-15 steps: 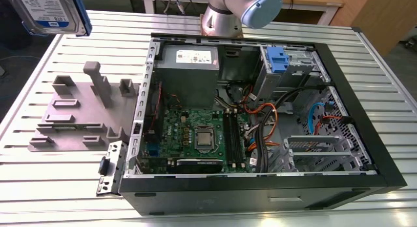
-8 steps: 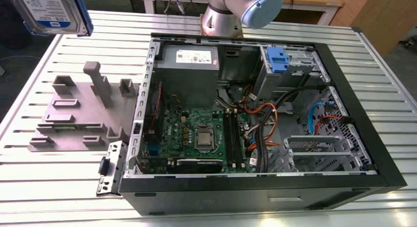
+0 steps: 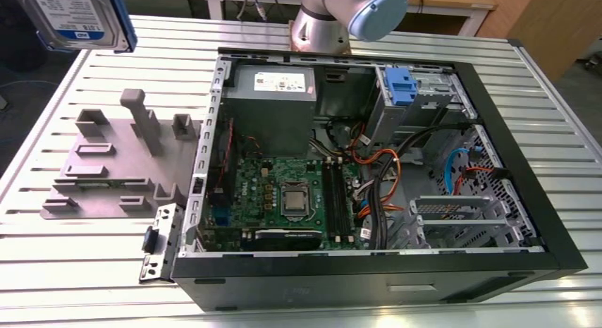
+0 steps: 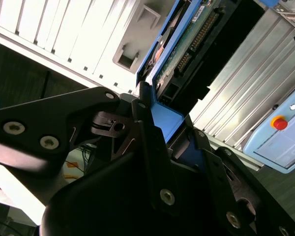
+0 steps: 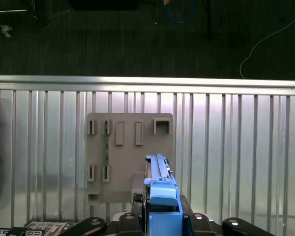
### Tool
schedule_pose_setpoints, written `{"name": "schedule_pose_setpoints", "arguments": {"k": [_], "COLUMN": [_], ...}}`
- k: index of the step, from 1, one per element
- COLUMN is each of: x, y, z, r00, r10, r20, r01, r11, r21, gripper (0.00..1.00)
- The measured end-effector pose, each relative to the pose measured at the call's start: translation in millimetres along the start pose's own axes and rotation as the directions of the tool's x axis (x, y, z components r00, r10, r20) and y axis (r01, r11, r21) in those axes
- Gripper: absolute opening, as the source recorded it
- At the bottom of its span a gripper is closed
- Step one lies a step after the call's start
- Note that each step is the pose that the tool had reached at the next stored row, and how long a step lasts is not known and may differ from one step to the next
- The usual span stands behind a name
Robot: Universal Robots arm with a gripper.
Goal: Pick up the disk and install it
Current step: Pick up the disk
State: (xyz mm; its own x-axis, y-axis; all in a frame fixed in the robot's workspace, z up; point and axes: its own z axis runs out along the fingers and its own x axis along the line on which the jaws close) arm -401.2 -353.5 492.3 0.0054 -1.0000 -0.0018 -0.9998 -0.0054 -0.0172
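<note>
The disk (image 3: 80,17), a silver drive with a white-and-blue label in a blue bracket, hangs in the air at the exterior view's upper left, above the table's far corner. In the second wrist view my gripper (image 4: 172,128) is shut on the blue bracket end of the disk (image 4: 189,46), whose green circuit board side faces the camera. In the first wrist view the disk (image 5: 160,189) stands edge-on between the black fingers (image 5: 137,216), over the grey fixture plate (image 5: 130,147).
An open computer case (image 3: 376,152) lies on the slatted metal table (image 3: 113,271), with a drive bay and blue tab (image 3: 402,84) at its far right. The grey fixture plate (image 3: 118,159) has upright posts. A pendant with a red button (image 4: 280,123) sits nearby.
</note>
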Motion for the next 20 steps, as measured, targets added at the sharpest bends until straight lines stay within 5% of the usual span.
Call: {"name": "schedule_pose_setpoints", "arguments": {"k": [20], "x": [0.0], "y": [-7.3], "z": [0.1], "r00": [1.0000], "r10": [0.000], "r20": [0.0000], "r01": [0.000], "r11": [1.0000], "r21": [0.0000], "gripper": [0.36]}}
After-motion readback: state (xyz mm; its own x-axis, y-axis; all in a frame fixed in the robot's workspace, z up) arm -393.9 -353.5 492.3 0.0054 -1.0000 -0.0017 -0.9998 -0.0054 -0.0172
